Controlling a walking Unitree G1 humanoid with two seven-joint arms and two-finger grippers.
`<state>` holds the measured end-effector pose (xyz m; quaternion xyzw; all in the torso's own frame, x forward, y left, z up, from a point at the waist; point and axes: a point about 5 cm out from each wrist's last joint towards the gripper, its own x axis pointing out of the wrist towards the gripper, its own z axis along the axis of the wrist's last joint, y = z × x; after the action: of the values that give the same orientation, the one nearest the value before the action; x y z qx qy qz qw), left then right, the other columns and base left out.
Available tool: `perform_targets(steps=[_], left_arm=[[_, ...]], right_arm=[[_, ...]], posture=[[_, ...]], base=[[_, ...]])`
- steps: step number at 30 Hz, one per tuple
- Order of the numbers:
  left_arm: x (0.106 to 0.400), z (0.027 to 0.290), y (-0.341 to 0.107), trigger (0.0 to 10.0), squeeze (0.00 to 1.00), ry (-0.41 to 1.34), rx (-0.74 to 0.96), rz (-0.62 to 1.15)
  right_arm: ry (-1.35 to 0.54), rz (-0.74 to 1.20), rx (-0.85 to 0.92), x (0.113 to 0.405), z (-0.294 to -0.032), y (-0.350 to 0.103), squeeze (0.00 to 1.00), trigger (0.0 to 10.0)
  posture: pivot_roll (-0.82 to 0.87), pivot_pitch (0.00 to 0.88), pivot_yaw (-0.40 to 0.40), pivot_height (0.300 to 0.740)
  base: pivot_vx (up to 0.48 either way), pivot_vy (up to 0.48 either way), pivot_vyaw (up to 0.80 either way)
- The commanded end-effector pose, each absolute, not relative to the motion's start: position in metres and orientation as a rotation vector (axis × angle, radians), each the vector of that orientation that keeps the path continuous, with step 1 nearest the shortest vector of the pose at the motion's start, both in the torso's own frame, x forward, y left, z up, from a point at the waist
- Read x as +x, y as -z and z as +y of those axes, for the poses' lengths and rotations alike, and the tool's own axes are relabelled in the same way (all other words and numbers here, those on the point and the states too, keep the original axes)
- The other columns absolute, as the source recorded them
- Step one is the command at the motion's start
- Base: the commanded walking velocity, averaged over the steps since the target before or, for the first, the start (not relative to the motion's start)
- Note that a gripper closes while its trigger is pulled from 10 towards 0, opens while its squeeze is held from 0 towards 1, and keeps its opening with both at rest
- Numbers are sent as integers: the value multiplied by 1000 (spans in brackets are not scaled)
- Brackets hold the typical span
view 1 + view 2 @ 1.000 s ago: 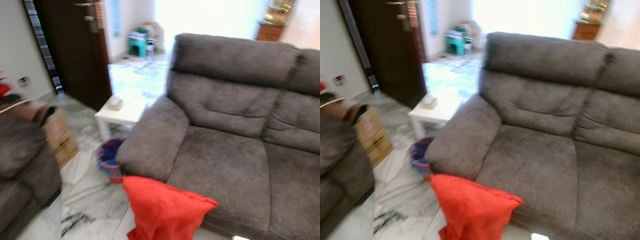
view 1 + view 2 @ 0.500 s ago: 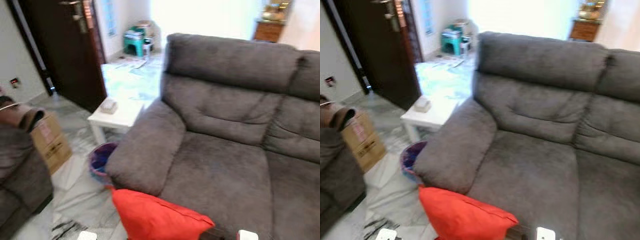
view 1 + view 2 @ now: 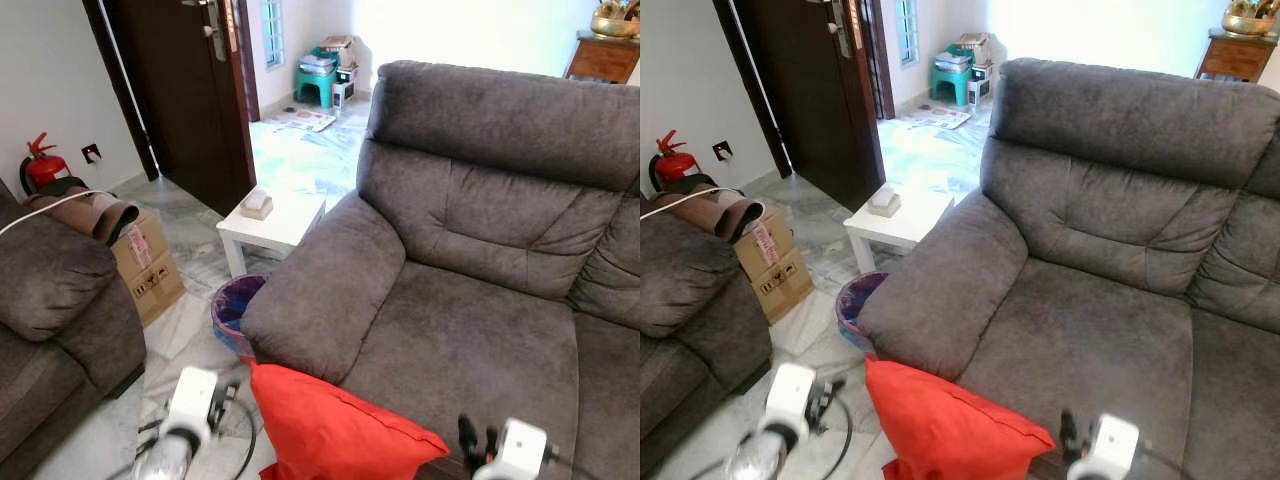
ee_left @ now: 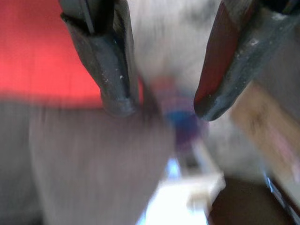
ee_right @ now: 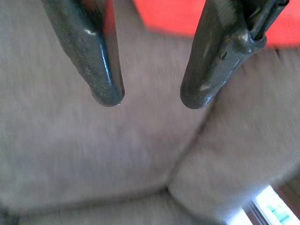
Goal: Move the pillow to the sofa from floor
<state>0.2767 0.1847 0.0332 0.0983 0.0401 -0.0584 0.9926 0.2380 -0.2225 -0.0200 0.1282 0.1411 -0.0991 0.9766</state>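
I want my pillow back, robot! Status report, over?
Left gripper and right gripper both open, holding nothing. Red pillow low between them, against the sofa front. Nothing in the way.

My left gripper (image 4: 159, 105) is raised to the left of the red pillow (image 3: 330, 425), its two black fingers parted with a clear gap. My right gripper (image 5: 147, 96) is up at the pillow's right, just beside its corner, fingers likewise spread, gripping nothing.

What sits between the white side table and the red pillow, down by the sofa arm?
In the left eye view, a purple-lined bin stands on the floor between the white side table and the red pillow, tucked against the sofa arm.
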Motion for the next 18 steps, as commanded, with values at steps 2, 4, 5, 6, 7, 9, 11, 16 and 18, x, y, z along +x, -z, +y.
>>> perform_targets(steps=[2, 4, 5, 6, 7, 9, 11, 16, 18], left_arm=[[270, 182, -39, 10000, 0, 135, 215, 58], [265, 180, -42, 10000, 0, 128, 206, 47], [263, 180, -43, 10000, 0, 123, 200, 46], [260, 180, -43, 10000, 0, 120, 202, 45], [255, 179, -46, 10000, 0, 117, 208, 44], [250, 179, -48, 10000, 0, 104, 204, 50], [246, 179, -51, 10000, 0, 92, 192, 56], [242, 178, -56, 10000, 0, 91, 199, 58], [244, 177, -54, 10000, 0, 98, 200, 68]], right_arm=[[205, 221, 267, 237, -225, 14, 941, 10000], [191, 189, 257, 238, -226, 11, 1000, 10000], [186, 182, 251, 238, -226, 10, 1000, 10000], [188, 170, 252, 238, -227, 8, 1000, 10000], [186, 150, 252, 238, -227, 5, 1000, 10000], [165, 131, 237, 238, -226, 1, 1000, 10000], [145, 119, 213, 238, -225, -1, 1000, 10000], [124, 100, 203, 237, -220, -5, 941, 10000], [118, 102, 197, 237, -218, -4, 0, 10000]], posture=[[-26, 31, 38, 740], [-29, 32, 38, 740], [-29, 32, 37, 740], [-31, 32, 34, 740], [-32, 36, 29, 740], [-32, 32, 26, 740], [-32, 28, 26, 740], [-27, 9, 31, 740], [-24, 1, 32, 740]], base=[[0, 0, 0], [0, 0, 0], [0, 0, 0], [0, 0, 0], [0, 0, 0], [0, 0, 0], [0, 0, 0], [0, 0, 0], [0, 0, 0]])
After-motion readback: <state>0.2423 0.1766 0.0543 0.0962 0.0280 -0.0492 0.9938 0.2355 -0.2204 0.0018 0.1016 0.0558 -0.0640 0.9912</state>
